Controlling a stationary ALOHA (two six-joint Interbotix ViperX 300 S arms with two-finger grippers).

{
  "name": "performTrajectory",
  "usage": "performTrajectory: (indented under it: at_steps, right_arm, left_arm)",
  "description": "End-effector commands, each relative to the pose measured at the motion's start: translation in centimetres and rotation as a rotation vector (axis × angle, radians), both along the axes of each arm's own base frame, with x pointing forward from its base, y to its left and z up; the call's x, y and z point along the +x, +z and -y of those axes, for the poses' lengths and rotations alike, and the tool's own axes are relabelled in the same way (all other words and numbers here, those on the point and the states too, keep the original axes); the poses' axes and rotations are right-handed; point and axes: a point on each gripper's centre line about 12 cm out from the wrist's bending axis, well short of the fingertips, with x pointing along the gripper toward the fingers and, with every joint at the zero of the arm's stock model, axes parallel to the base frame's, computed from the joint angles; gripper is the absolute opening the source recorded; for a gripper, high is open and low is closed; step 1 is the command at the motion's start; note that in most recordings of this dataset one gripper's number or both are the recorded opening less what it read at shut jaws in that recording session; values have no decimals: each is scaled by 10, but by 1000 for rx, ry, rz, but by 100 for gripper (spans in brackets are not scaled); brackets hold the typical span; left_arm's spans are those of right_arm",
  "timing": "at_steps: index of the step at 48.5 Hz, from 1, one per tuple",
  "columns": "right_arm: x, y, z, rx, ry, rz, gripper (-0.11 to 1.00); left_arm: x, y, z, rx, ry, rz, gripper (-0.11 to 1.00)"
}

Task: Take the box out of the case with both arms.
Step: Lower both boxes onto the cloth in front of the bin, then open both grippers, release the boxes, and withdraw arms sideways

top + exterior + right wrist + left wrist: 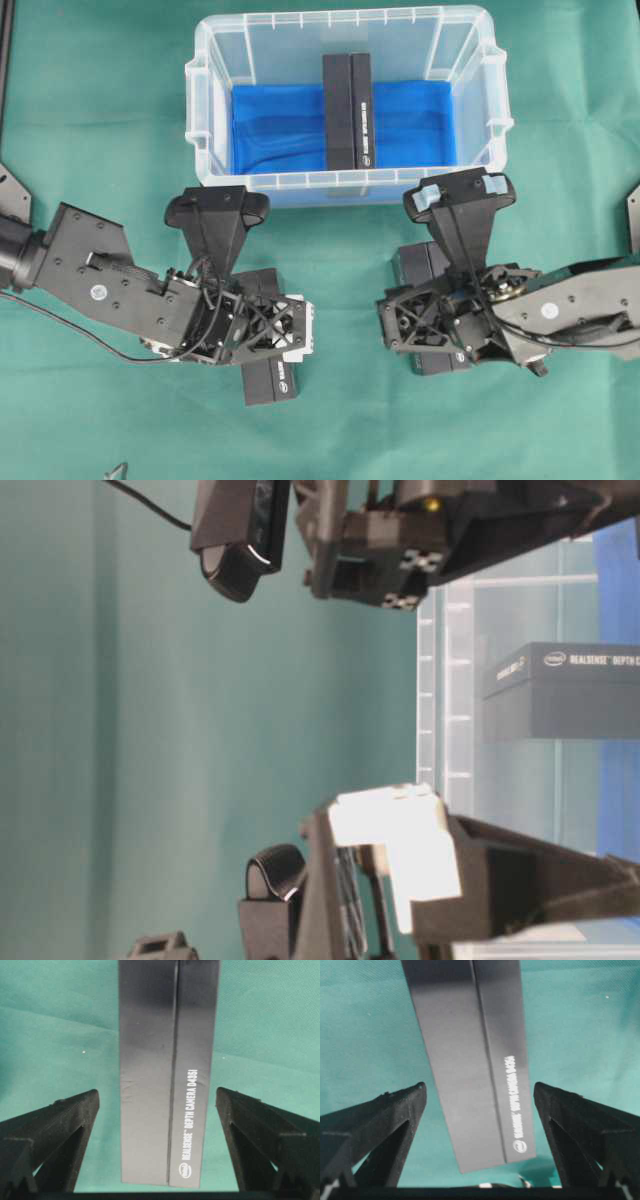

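Note:
The case (203, 120) is a clear tub with a blue sheet on its bottom, and it stands at the back of the table. One black box (347, 110) lies in its middle and shows through the wall (565, 690) in the table-level view. A second black box (470, 1060) lies on the green cloth between the fingers of my left gripper (479, 1087), which is open with a gap on each side. A third black box (167, 1075) lies the same way under my open right gripper (157, 1092). From overhead, both grippers (268, 330) (425, 325) point down in front of the case.
Green cloth (90, 120) covers the table. The two outside boxes (272, 380) (412, 265) stick out from under the grippers, just in front of the case's near wall (340, 185). Black mounts sit at the left (12, 195) and right (632, 215) edges.

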Motion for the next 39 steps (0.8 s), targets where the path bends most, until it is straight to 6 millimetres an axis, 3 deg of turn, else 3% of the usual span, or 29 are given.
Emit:
performTrajectory:
  at_steps: [1,14,24,32,39]
  right_arm:
    - [1,27,1,14,0,53,91]
    - [-4,76,10,-32,2,39,91]
    - [-8,111,19,-61,12,28,91]
    - [-8,129,24,-73,15,28,91]
    - [-9,139,28,-81,12,27,91]
  left_arm:
    - [5,24,2,-19,0,57,90]
    - [9,59,-4,-3,-10,52,90]
    - [7,101,-20,27,-25,43,90]
    - [4,136,-32,53,-32,45,90]
    - [2,147,-38,66,-41,23,90]
